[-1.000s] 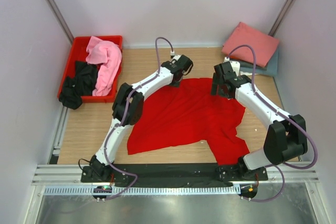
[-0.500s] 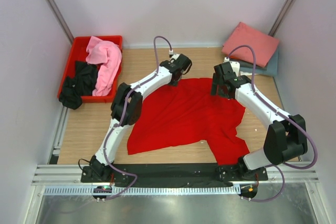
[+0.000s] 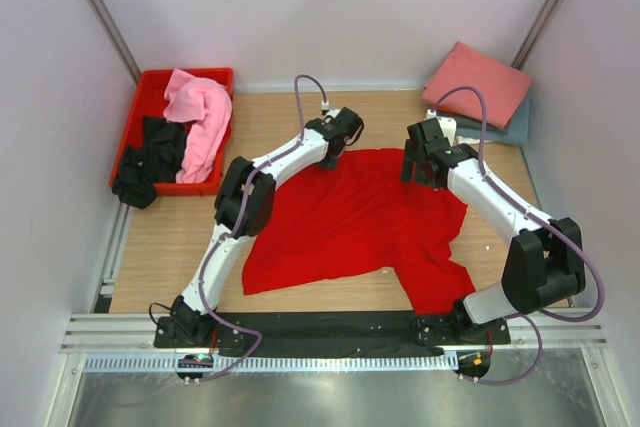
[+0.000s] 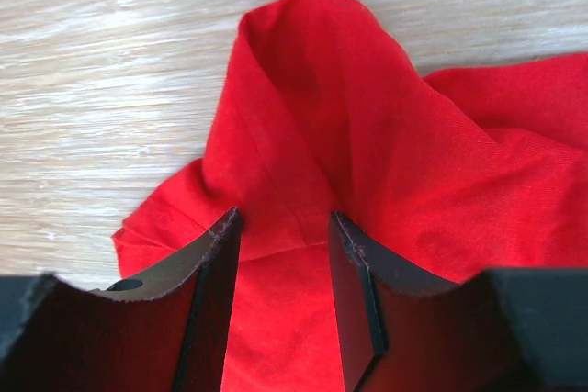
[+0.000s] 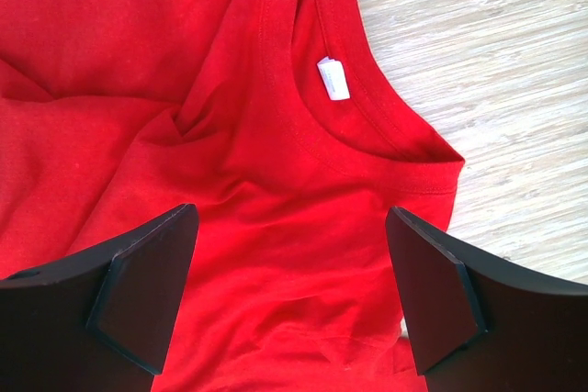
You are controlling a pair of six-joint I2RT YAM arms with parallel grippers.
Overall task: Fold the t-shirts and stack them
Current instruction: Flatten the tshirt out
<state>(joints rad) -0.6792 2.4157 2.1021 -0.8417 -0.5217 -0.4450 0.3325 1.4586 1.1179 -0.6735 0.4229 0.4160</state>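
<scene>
The light pink t-shirt (image 3: 200,112) and black t-shirt (image 3: 150,152) wait in the crate (image 3: 150,82). My left fingers (image 4: 225,245) are narrowed astride a raised fold at the far left corner of the bright red t-shirt (image 3: 350,217), which lies spread on the counter (image 3: 270,122). I cannot tell if they bite yet. My right fingers (image 5: 152,268) hang wide over its collar (image 5: 367,117). The salmon pink t-shirt (image 3: 478,82) lies folded at far right. I judge this the red shirt's first fold. Next, both sides must pinch cloth firmly.

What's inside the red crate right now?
A light pink t-shirt lies heaped on top, with a black t-shirt beside and partly under it, spilling over the red crate's near rim. Whatever lies beneath them, and most of the crate floor, is covered.
</scene>
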